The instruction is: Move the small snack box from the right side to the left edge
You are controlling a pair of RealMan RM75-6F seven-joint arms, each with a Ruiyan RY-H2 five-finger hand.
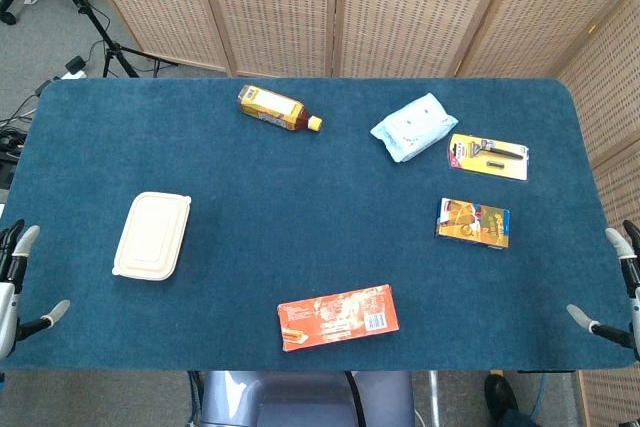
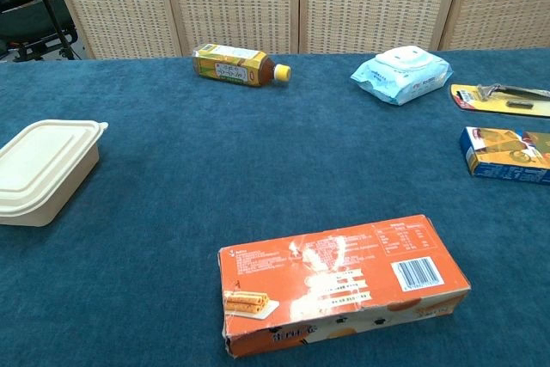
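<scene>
left hand: left hand (image 1: 22, 287) sits off the near left corner of the table (image 1: 300, 207), only partly in the head view; its visible fingers are spread and nothing is in them. the chest view does not show it.
right hand: right hand (image 1: 615, 292) sits off the near right corner, also cut by the frame edge, fingers apart and empty, well apart from every item.
small snack box: small snack box (image 1: 473, 222) lies flat on the right side of the blue cloth, just nearer the robot than the razor pack (image 1: 487, 155) and to the right of the orange biscuit box (image 1: 338, 316); in the chest view it is cut by the right edge (image 2: 507, 154).
progress: by my reading nothing of the move is done yet; the box is on its starting side and untouched. reaching, grasping, carrying across and setting down at the left edge all remain.
long axis: runs roughly left to right across the table, tilted slightly so its right end sits a touch nearer the robot.
facing: printed broad face is up; a dark blue end shows toward the left in the chest view. which end is the opening i cannot tell.
left edge: white lidded container (image 1: 152, 234) lies near that side, with bare cloth around it.
</scene>
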